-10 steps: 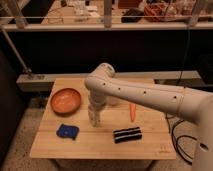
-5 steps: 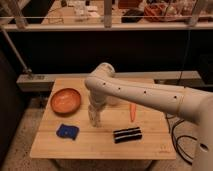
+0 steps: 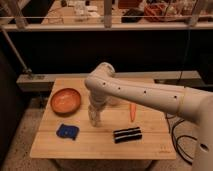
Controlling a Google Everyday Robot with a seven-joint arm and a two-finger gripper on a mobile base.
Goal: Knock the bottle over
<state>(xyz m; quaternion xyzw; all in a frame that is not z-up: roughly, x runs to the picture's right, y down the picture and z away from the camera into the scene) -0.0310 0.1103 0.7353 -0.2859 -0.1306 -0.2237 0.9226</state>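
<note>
My white arm reaches in from the right over the wooden table [image 3: 150,145], with the wrist turned down. My gripper [image 3: 95,111] points down at the table's middle left. At its end is a slim pale upright shape [image 3: 94,120]; I cannot tell whether it is a bottle or the gripper's tip. Nor can I tell whether the gripper is shut or touching anything. A wider pale cup [image 3: 114,101] shows partly behind the arm.
An orange bowl [image 3: 65,100] sits at the left. A blue object [image 3: 67,131] lies at the front left, a black striped object [image 3: 127,134] at the front middle, and a carrot [image 3: 133,112] to the right of the gripper. A railing and a dark shelf stand behind the table.
</note>
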